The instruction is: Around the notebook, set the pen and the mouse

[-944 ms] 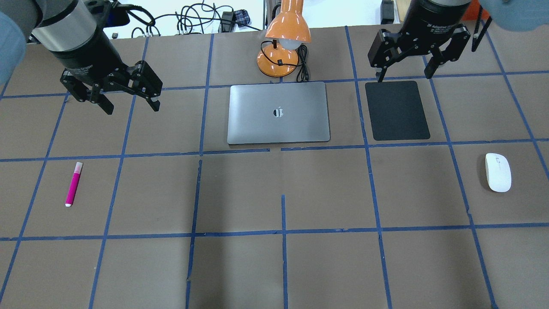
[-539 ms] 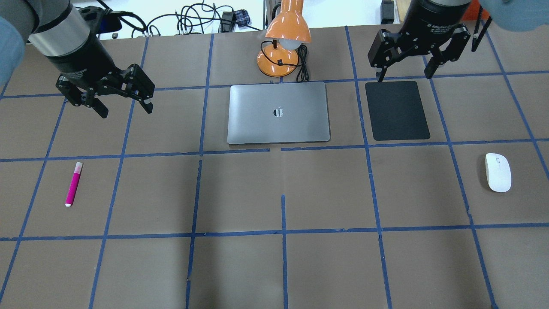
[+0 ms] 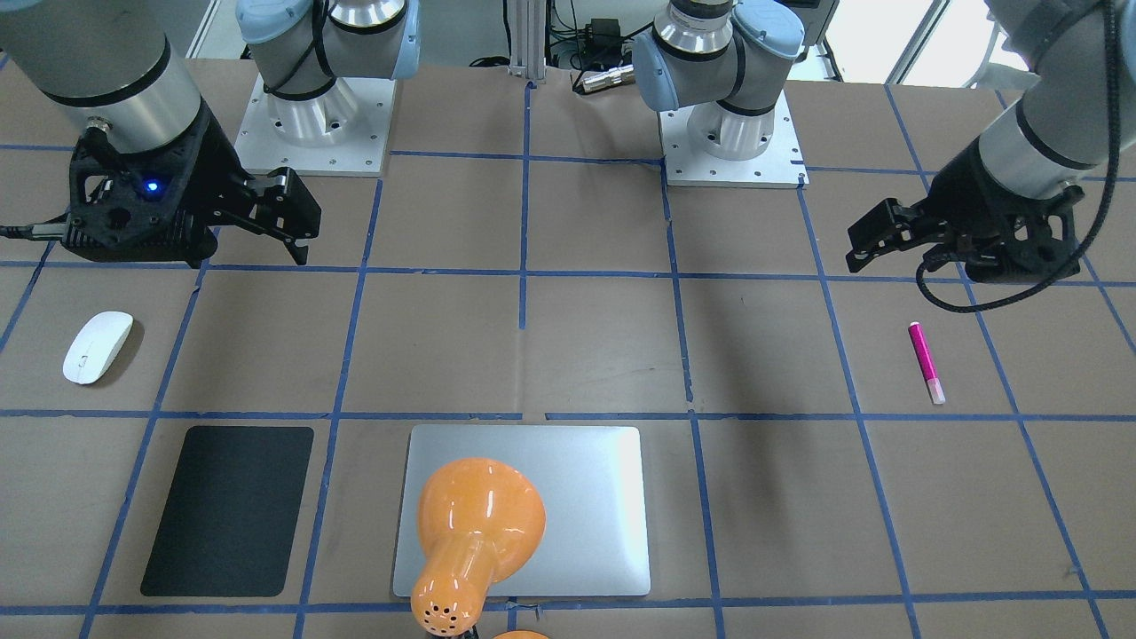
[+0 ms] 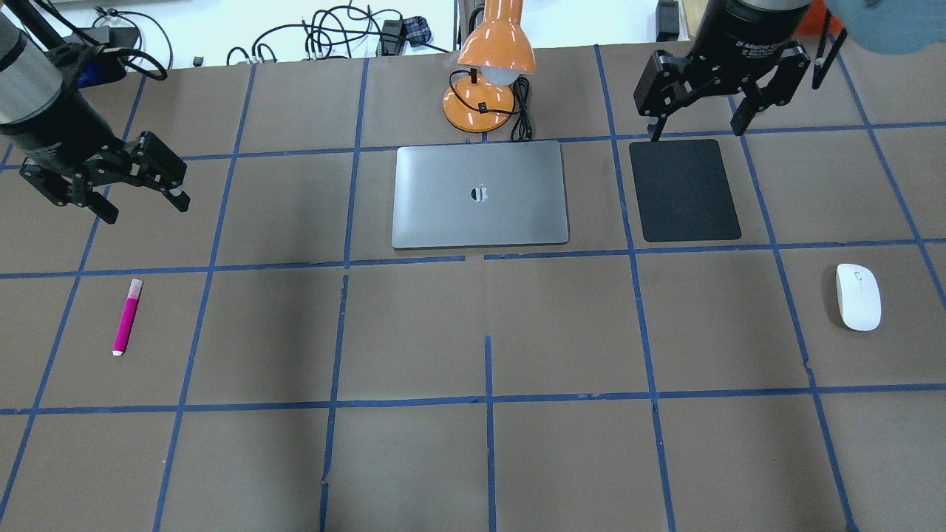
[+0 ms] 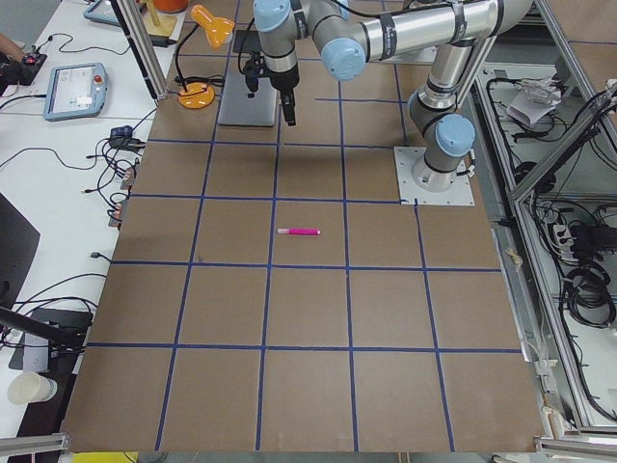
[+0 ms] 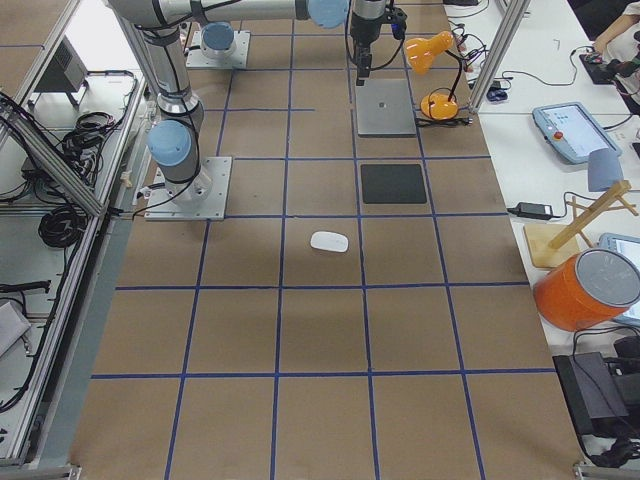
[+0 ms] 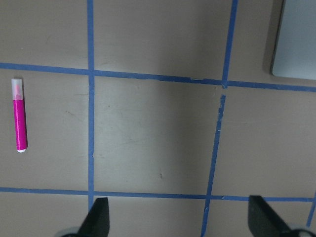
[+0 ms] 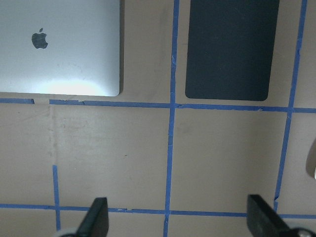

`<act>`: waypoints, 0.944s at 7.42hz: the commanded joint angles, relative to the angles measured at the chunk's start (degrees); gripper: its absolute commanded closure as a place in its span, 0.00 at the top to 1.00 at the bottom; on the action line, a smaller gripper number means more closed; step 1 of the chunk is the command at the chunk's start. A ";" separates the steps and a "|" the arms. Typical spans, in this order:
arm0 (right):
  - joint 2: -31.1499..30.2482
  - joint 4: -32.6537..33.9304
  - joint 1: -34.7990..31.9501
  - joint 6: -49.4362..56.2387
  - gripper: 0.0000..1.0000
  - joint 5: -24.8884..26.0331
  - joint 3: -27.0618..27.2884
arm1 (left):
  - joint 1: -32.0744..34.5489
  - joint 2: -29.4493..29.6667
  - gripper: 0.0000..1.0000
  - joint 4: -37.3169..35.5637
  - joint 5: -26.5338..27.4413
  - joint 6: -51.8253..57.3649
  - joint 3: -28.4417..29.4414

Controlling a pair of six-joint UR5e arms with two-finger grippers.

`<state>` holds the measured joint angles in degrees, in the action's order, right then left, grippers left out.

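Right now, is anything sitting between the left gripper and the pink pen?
Nothing visible. The left gripper hangs open, and only bare brown table lies between it and the pen. The notebook is well off to the side.

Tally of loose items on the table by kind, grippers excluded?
slim magenta-pink pen: 1
smooth white oval mouse: 1
flat silver-grey notebook: 1
matte black rectangular pad: 1
orange desk lamp: 1
Total: 5

2 opposed high views, 2 distant table-end views, 2 close downward wrist views; notebook [image 4: 480, 193] in all 6.
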<state>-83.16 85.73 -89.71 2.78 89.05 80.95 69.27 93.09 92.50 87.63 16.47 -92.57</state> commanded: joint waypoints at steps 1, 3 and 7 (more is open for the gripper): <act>0.01 -0.03 -0.02 0.03 1.00 0.07 0.00 | -6.05 2.62 1.00 -6.92 1.91 6.00 -3.03; 0.01 -0.03 0.15 0.12 1.00 0.07 0.00 | -13.60 4.82 1.00 -22.02 3.16 16.96 -11.53; -0.16 3.11 8.82 11.59 1.00 -0.02 3.84 | -18.11 9.91 1.00 -38.79 2.98 28.52 -23.51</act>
<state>-83.04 87.22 -85.02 9.76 89.11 82.42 52.09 101.42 56.53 90.69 43.02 -112.91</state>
